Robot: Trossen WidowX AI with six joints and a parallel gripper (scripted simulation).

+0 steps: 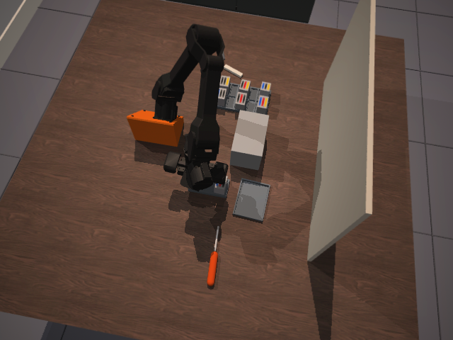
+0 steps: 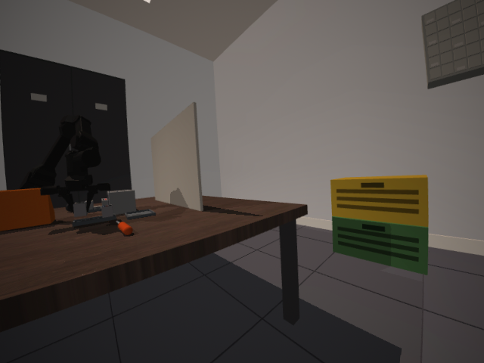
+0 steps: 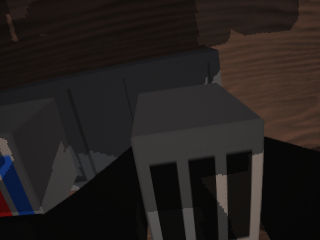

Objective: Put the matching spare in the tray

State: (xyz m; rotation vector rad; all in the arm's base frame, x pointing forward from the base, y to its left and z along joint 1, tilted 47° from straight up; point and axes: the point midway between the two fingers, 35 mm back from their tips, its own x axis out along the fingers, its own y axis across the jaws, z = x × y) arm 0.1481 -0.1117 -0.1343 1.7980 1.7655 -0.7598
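Observation:
My gripper [image 2: 80, 212] [image 3: 186, 146] is shut on a grey unit [image 2: 79, 207] [image 3: 197, 147] with three black bars on its top. The unit is upright and looks slightly raised over one end of the near rack [image 1: 208, 192] [image 2: 94, 222] [image 3: 100, 110]. Another grey unit [image 1: 220, 186] [image 2: 107, 211] [image 3: 35, 155], with red and blue bars, stands at that rack's other end. The grey tray [image 1: 254, 197] [image 2: 141, 214] has nothing in it. Several barred units stand in the far rack [image 1: 233, 89]. I cannot tell which unit is the mounted one; no back code is readable.
A pale grey box [image 1: 250, 133] [image 2: 122, 201] stands between the far rack and the tray. A tall panel [image 1: 343, 139] [image 2: 175, 164] stands at the right. An orange-handled screwdriver [image 1: 212, 268] [image 2: 125, 228] lies in front of the near rack. A white bar [image 1: 233, 71] lies behind the far rack.

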